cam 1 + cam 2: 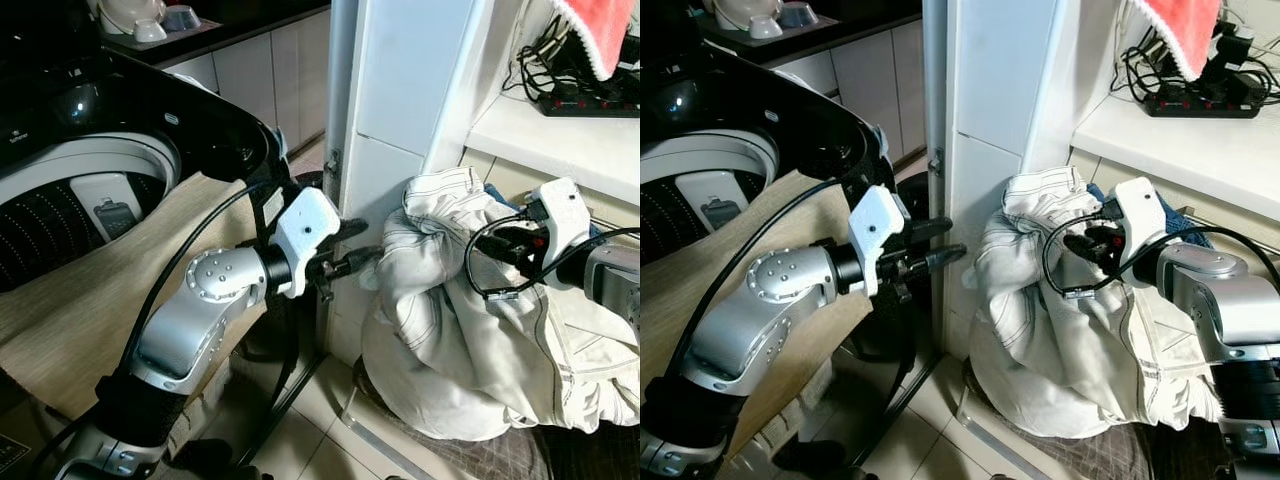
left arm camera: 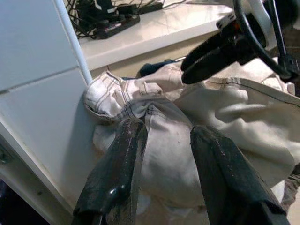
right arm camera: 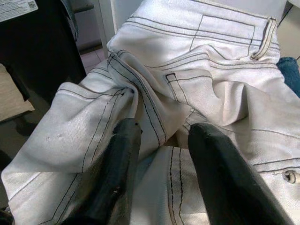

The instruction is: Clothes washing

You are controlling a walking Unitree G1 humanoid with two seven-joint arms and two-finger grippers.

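Note:
A heap of white jeans (image 1: 450,320) with dark stitching lies on a brown-covered seat against the white pillar (image 1: 400,90). My left gripper (image 1: 372,238) is open, its fingertips close to the heap's left side; in the left wrist view its fingers (image 2: 117,164) frame a fold of the jeans. From the right, my right gripper (image 1: 492,246) is open and pressed into the top of the jeans (image 3: 187,56), with a fold of the seam lying between its fingers (image 3: 112,173). The top-loading washing machine (image 1: 80,190) stands at the left with its black lid raised and its drum showing.
A beige cloth (image 1: 120,290) drapes over the washer's front. A white shelf (image 1: 560,140) above the jeans carries a power strip (image 1: 590,100) with tangled cables, and a red cloth (image 1: 600,30) hangs above it. A blue garment (image 3: 291,70) peeks from behind the jeans. Tile floor lies below.

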